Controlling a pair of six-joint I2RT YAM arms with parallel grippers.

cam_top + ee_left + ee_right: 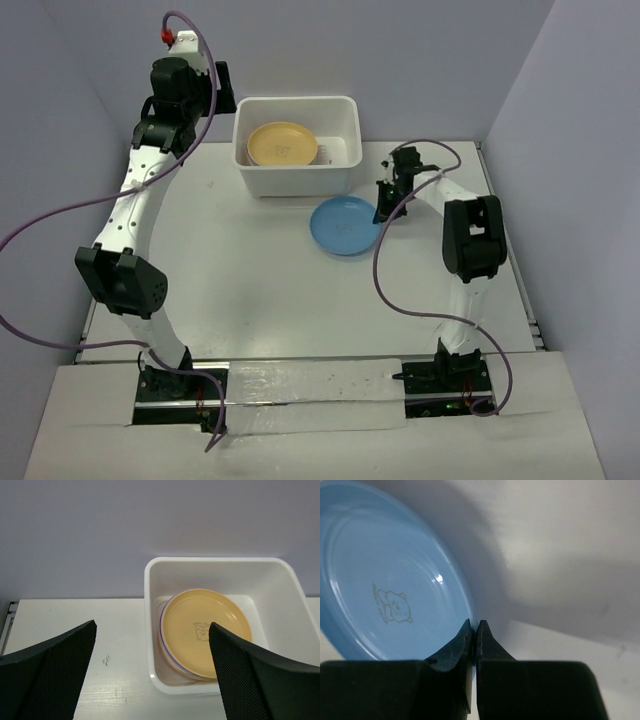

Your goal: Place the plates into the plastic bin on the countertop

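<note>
We are seeing only thin rims of the plates (163,635) stacked under the yellow plate (205,630) in the plastic bin (220,560), so their number is staying hidden from us. The right gripper (474,626) is pinching the rim of the blue plate (390,580), which is sitting just in front of the bin on the countertop (250,280). The left gripper (152,624) is hanging spread wide, left of the bin.

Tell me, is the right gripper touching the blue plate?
Touching. The right wrist view shows the right gripper pinching the rim of the blue plate.
</note>
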